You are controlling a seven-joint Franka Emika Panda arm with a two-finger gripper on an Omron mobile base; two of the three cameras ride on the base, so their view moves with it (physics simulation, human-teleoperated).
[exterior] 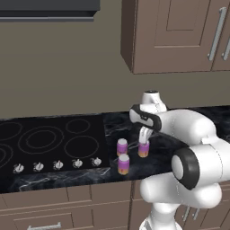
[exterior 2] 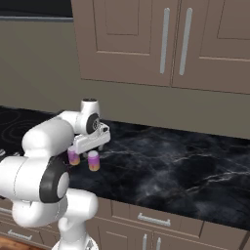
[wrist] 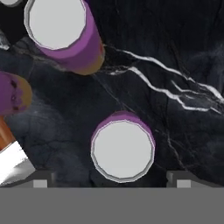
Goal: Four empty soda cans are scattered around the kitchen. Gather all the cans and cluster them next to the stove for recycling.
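A: Where's our hand (wrist: 109,186)?
B: Spread apart, straight above the upright purple can (wrist: 123,150) on the tabletop (wrist: 183,52), beside the stove (exterior: 49,139).
A: So we lift straight up.

Ahead of me runs a black marble counter (exterior 2: 185,171) veined with thin white lines, glossy under an even, flat light. Behind it I see a plain taupe wall (exterior: 58,72) with no window in it. Brown upper cabinets (exterior 2: 161,44) hang above, panelled, with long vertical silver handles (exterior 2: 165,40); from my left side I see one more of these cabinets (exterior: 175,36) and, at the top left, the dark underside of a range hood (exterior: 47,11). Below the counter I see brown drawer fronts (exterior 2: 156,222) with short silver pulls. A strip of wooden floor (exterior 2: 14,244) shows low on my right-side view.
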